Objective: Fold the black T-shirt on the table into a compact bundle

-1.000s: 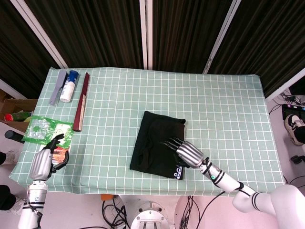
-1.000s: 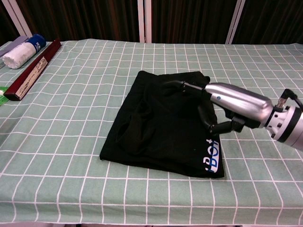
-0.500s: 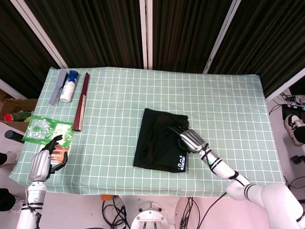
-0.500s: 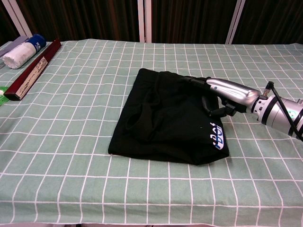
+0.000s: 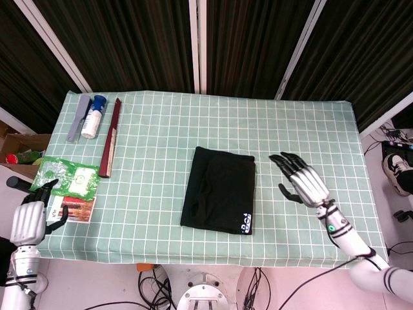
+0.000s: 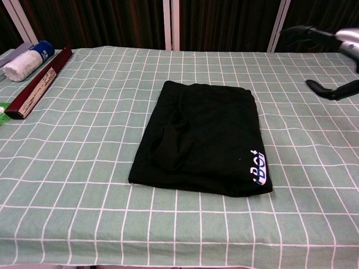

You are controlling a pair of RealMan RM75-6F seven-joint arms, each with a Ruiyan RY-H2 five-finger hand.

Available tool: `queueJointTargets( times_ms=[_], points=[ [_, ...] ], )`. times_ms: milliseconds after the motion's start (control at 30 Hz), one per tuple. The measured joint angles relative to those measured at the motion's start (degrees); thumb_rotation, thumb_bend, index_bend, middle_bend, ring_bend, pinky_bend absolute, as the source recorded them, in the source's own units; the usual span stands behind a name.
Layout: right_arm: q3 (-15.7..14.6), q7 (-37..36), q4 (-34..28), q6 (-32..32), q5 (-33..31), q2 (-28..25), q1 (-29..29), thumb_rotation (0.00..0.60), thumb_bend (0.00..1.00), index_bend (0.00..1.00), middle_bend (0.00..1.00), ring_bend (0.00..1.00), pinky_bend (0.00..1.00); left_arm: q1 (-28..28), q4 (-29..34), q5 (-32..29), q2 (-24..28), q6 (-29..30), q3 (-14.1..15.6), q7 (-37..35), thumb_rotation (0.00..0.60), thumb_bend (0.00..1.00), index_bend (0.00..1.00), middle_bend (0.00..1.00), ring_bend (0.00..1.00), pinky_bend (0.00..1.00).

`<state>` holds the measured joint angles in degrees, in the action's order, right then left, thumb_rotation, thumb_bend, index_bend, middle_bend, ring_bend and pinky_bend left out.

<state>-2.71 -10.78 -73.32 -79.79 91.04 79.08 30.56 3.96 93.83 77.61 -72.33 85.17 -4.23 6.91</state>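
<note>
The black T-shirt (image 5: 219, 190) lies folded into a flat rectangle at the middle of the table, with a white and blue logo at its near right corner (image 6: 258, 167). My right hand (image 5: 301, 178) hovers to the right of the shirt, apart from it, fingers spread and holding nothing. In the chest view only the right hand's fingers (image 6: 332, 89) show at the right edge. My left hand (image 5: 30, 217) hangs off the table's near left corner, fingers loosely curled, empty.
A dark red long box (image 5: 110, 137), a white bottle with a blue cap (image 5: 93, 116) and a grey flat tool (image 5: 77, 117) lie at the far left. A green plastic packet (image 5: 64, 177) and a small booklet (image 5: 78, 208) sit near the left edge.
My right hand has lifted off the shirt and moved right, opening its fingers. The shirt still has raised creases on its left part. My left hand has drawn back further left off the table.
</note>
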Motion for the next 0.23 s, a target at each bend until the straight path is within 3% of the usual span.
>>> queueJointTargets(
  times_ms=[100, 233],
  points=[
    [-0.4, 8.0, -9.1, -3.0, -3.6, -6.1, -5.9, 0.6, 0.26, 0.03, 0.1, 0.04, 0.14, -0.7, -2.2, 1.4, 0.4, 2.2, 0.3, 1.0, 0.6, 0.37, 0.13, 0.16, 0.16, 0.22],
    [-1.6, 10.6, -15.3, -8.9, -6.5, -12.1, -14.8, 0.6, 0.26, 0.02, 0.1, 0.04, 0.13, -2.4, -3.9, 4.1, 0.2, 6.1, 1.0, 0.1, 0.6, 0.35, 0.13, 0.16, 0.16, 0.22]
  ],
)
